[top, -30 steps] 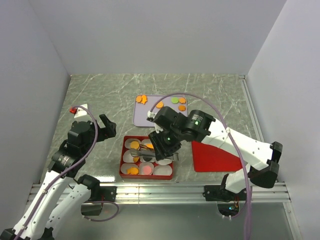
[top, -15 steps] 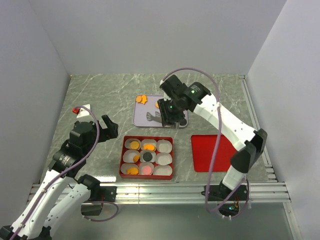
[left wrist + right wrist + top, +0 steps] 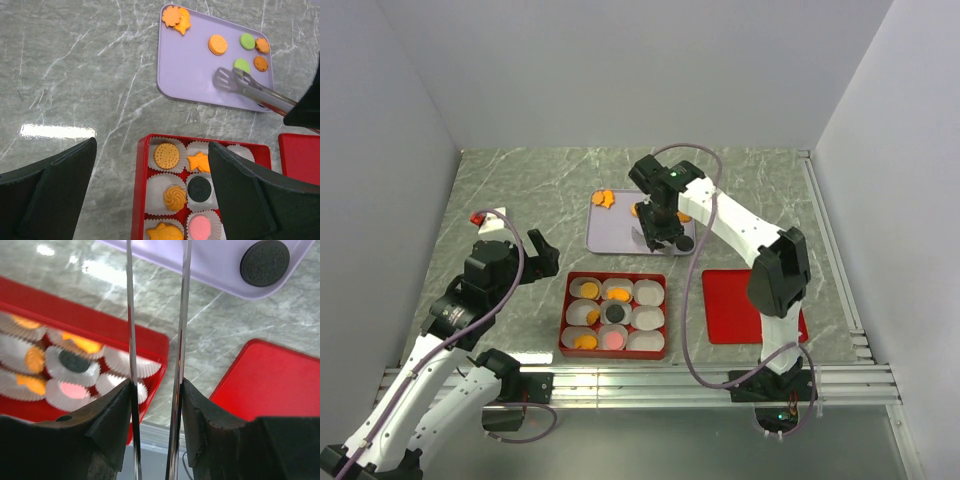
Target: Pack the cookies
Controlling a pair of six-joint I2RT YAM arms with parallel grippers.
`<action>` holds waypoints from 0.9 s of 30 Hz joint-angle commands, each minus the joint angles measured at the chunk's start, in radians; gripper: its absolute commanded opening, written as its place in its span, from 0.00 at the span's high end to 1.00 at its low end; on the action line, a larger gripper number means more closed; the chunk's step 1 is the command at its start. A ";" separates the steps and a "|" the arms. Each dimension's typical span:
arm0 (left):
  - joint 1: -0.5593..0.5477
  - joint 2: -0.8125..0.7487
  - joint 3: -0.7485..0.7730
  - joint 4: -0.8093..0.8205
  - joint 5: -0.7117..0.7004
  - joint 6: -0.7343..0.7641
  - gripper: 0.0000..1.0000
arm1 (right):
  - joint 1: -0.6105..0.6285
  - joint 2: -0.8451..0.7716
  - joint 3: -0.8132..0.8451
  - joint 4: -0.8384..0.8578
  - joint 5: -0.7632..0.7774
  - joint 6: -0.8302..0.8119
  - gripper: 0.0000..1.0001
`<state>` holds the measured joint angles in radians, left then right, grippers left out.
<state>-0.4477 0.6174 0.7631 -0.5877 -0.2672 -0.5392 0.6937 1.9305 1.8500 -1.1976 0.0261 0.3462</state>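
We see the right gripper (image 3: 155, 405) clamped about halfway on the two arms of a pair of metal tongs (image 3: 250, 87), one finger (image 3: 115, 415) pressing on each side. The arms stand slightly apart, and we cannot tell whether anything is held between the tips. In the left wrist view the flat tip of the tongs is over the lavender tray (image 3: 187, 75), just beside a green cookie (image 3: 241, 65). We cannot tell whether they touch.

More cookies lie on the tray. Two irregular orange ones (image 3: 177, 17) are in its far left corner, and a round orange one (image 3: 217, 44), a green one (image 3: 247, 41) and two small orange ones (image 3: 261, 54) lie toward its right side. A black one (image 3: 264, 262) is in its near right corner.

The tray lies mid-worktop (image 3: 520, 180), toward the far edge. Nearer the front edge is the red box (image 3: 564, 318) of white paper cups (image 3: 648, 291). Six cups hold cookies: four orange (image 3: 166, 155), one black (image 3: 201, 188) and one pink (image 3: 200, 227). A flat red lid (image 3: 730, 305) lies to the right of the box.

The left gripper (image 3: 528, 258) is spread wide and holds nothing. It hangs over the left part of the worktop, beside the box.
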 commanded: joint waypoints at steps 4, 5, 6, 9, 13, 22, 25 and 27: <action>-0.005 -0.005 0.005 0.029 -0.003 0.007 0.01 | -0.026 0.079 0.136 -0.002 0.034 -0.016 0.51; -0.005 -0.005 0.005 0.029 -0.004 0.007 0.01 | -0.033 0.103 0.150 -0.011 0.035 -0.018 0.51; -0.005 -0.002 0.005 0.028 -0.006 0.007 0.01 | -0.034 0.116 0.181 -0.020 0.038 -0.018 0.51; -0.005 -0.001 0.005 0.026 -0.012 0.005 0.01 | -0.039 0.169 0.251 -0.046 0.041 -0.021 0.51; -0.005 0.001 0.005 0.026 -0.015 0.007 0.01 | -0.049 0.238 0.334 -0.086 0.052 -0.023 0.51; -0.005 0.013 0.007 0.026 -0.018 0.008 0.01 | -0.062 0.283 0.356 -0.091 0.041 -0.013 0.51; -0.005 0.018 0.005 0.026 -0.018 0.010 0.01 | -0.063 0.301 0.368 -0.088 0.028 -0.012 0.51; -0.005 0.021 0.008 0.026 -0.020 0.010 0.00 | -0.062 0.309 0.380 -0.086 0.017 -0.010 0.51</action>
<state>-0.4484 0.6346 0.7631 -0.5877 -0.2691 -0.5388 0.6369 2.2303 2.1685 -1.2762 0.0555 0.3347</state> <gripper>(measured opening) 0.995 0.497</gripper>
